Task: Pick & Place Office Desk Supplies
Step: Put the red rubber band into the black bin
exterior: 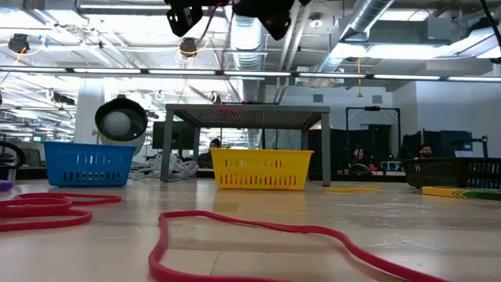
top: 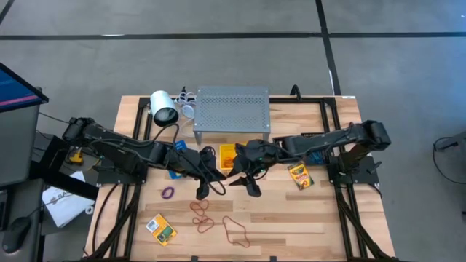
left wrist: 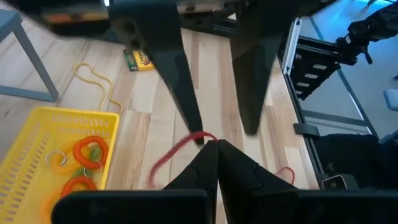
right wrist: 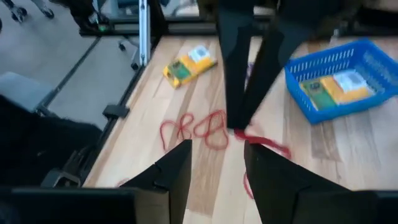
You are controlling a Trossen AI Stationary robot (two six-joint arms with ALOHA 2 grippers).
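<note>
My left jaws (left wrist: 216, 144): shut on red rubber band (left wrist: 177, 152).
My right jaws (right wrist: 217, 144): open, facing them, above tabletop (top: 313, 218).

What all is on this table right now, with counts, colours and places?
grey perforated metal shelf: one, far middle
yellow plastic bin: one, before the shelf, orange loops inside
blue plastic bin: one, left of the yellow bin
black plastic bin: one, right side
yellow-green crayon boxes: two loose, right middle and front left
purple rubber-band loop: one, left middle
red-orange rubber-band loops: several, front middle
held red rubber-band loop: one, mid-table
left gripper: shut on that loop
right gripper: open, facing it
</note>
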